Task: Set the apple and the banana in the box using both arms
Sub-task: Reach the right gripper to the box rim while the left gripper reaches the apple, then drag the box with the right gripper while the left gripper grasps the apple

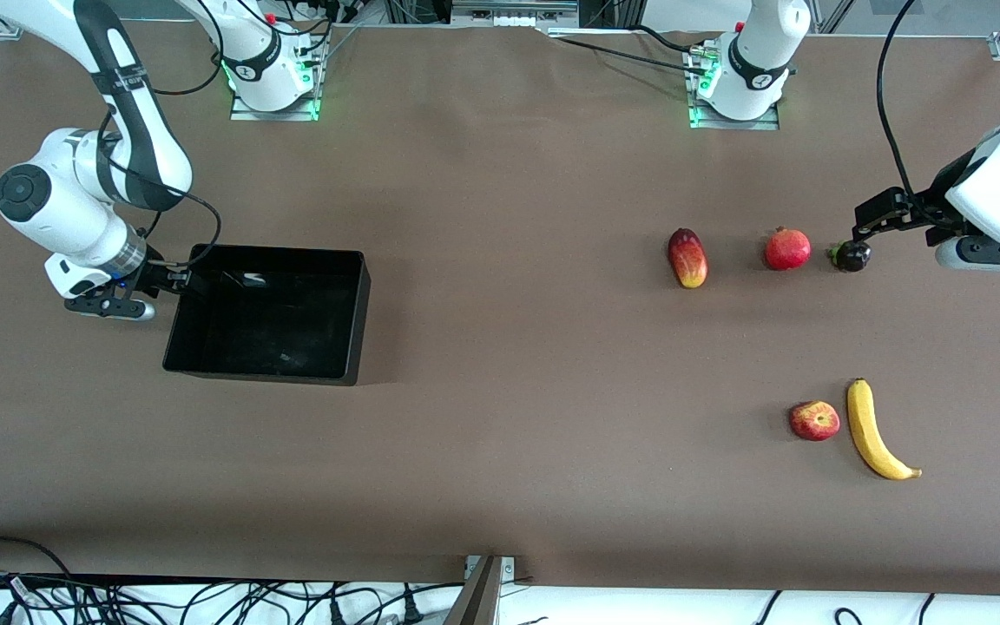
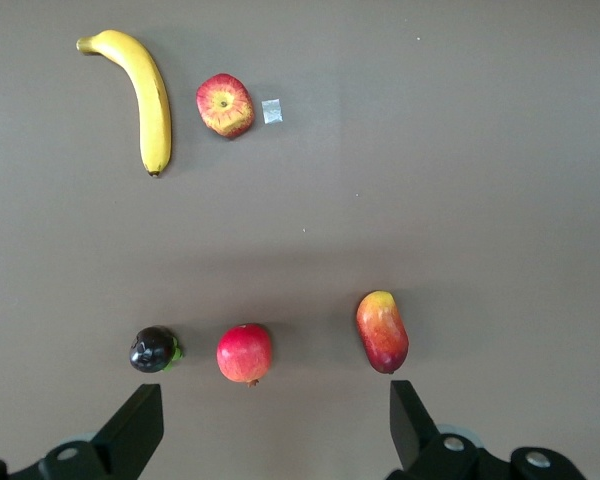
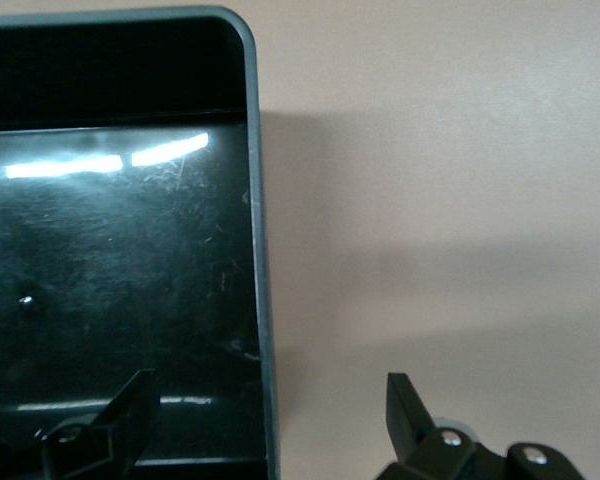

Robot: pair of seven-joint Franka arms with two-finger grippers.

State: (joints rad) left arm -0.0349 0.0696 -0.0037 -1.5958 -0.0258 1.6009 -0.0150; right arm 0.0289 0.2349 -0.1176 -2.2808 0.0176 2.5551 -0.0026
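Note:
The apple (image 1: 814, 421) and the banana (image 1: 873, 430) lie side by side on the table toward the left arm's end, nearer the front camera than the other fruits. Both also show in the left wrist view, the apple (image 2: 225, 104) beside the banana (image 2: 150, 100). My left gripper (image 1: 866, 221) is open and empty, up in the air over the table beside a dark round fruit (image 1: 852, 256). The black box (image 1: 352, 321) stands empty toward the right arm's end. My right gripper (image 1: 172, 282) is open and straddles the box's end wall (image 3: 257, 250), one finger inside and one outside.
A red-and-yellow mango (image 1: 687, 258), a red pomegranate (image 1: 787, 249) and the dark round fruit lie in a row farther from the front camera than the apple. A small white scrap (image 2: 271, 111) lies next to the apple. Cables run along the table's front edge.

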